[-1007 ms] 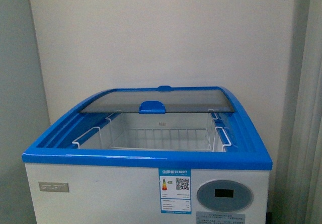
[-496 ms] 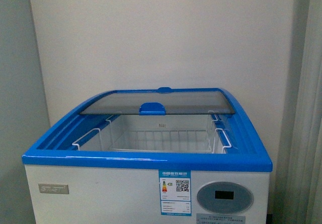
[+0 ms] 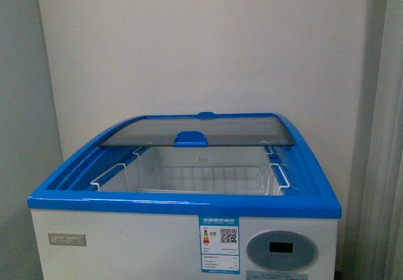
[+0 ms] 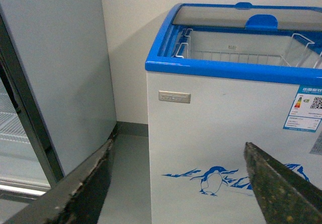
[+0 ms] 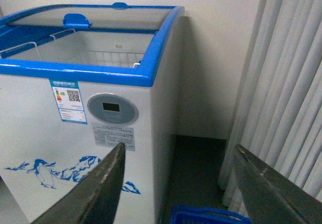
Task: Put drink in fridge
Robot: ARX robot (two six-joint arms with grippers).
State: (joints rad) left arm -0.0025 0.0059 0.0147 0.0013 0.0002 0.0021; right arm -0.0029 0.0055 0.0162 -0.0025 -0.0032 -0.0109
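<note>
Front view: fridge (image 3: pixel 184 199) stands against the wall, its glass lid (image 3: pixel 195 131) slid back, a white wire basket (image 3: pixel 189 178) exposed inside. Left gripper (image 4: pixel 176 189) spread wide, nothing held, low before the penguin graphic (image 4: pixel 214 179). Right gripper (image 5: pixel 176 183) likewise spread, beside grey curtains (image 5: pixel 282 83). Drink not visible.

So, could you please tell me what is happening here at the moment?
Nothing is being handled. The white chest freezer with the blue rim stands before the robot, its curved glass lid slid back over a white wire basket. The left end effector and right end effector are open and empty. No drink is visible.
</note>
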